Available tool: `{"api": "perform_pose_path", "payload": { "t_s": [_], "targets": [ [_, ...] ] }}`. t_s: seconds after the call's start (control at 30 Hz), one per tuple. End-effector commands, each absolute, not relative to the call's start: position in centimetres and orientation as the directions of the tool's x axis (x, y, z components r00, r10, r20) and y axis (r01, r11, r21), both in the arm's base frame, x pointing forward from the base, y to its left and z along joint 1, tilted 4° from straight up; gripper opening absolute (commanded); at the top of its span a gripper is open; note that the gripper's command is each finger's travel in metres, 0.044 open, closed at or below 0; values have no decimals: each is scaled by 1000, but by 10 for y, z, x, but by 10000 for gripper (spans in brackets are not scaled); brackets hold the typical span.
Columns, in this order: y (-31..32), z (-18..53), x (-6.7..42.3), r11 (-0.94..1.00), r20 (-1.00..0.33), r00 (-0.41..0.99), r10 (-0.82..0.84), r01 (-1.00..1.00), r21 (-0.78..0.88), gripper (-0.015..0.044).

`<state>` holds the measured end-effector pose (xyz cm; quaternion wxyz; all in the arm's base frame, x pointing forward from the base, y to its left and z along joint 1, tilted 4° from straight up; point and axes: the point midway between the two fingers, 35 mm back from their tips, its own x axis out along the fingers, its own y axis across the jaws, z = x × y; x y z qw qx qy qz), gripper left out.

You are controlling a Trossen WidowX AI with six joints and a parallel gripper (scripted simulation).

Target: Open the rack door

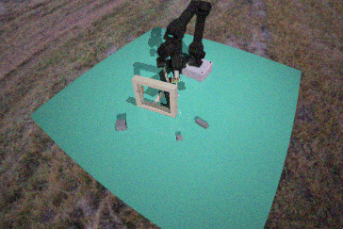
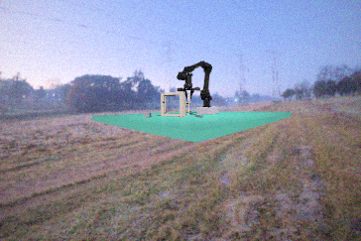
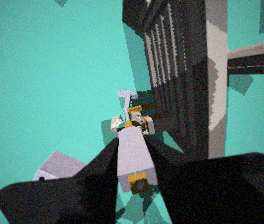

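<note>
The beige rack frame [image 1: 155,83] [image 2: 181,104] [image 3: 255,51] stands upright on the green table. The slatted door [image 3: 169,62] is swung out behind it on the arm's side. In the wrist view it stands roughly square to the frame; the exact angle cannot be told. The pale grey upright handle [image 1: 177,74] [image 3: 135,145] is beside the door's face. My gripper [image 1: 176,76] [image 2: 188,96] [image 3: 131,140] points down and is shut on the handle, one dark finger on each side. How far the handle is turned is not clear.
The arm stands on a pale base block [image 1: 202,70] [image 2: 208,110] [image 3: 58,166] behind the frame. A grey block [image 1: 121,123], a small block [image 1: 179,138] and a longer grey piece [image 1: 202,122] lie in front of the frame on the green table [image 1: 226,159].
</note>
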<state>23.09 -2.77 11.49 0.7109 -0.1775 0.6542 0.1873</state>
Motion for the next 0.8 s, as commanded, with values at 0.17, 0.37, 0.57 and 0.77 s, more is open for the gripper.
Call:
{"api": "perform_pose_path", "payload": {
  "t_s": [0.17,0.37,0.57,0.77],
  "targets": [
    [-13,115,228,924,-996,79,33,-383,1,8],
    [-2,115,226,951,-996,79,35,-310,9,8],
    [8,116,225,972,-996,79,36,-235,16,8],
    [19,116,225,987,-996,79,37,-159,24,8]
  ]
}}
